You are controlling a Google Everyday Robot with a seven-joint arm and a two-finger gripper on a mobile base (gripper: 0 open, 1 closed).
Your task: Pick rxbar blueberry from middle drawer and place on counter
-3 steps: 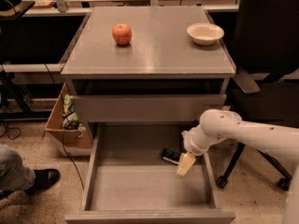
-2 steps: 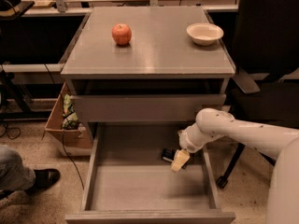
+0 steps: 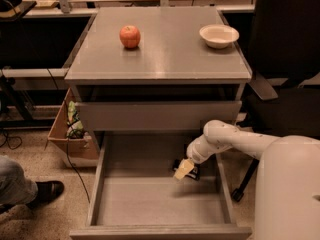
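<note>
The rxbar blueberry is a small dark bar lying at the right rear of the open middle drawer, mostly hidden behind my gripper. My gripper hangs from the white arm that reaches in from the right, and its yellowish fingertips sit right over the bar's left end. The counter is the grey cabinet top above, holding a red apple at its left rear.
A white bowl stands on the counter's right rear. A shallower grey drawer front sits above the open drawer. A cardboard box and a person's shoe are on the floor at left. A dark chair stands at right.
My gripper has moved left and a little deeper into the drawer, closing in over the dark bar. The bar, apple and bowl have not moved.
</note>
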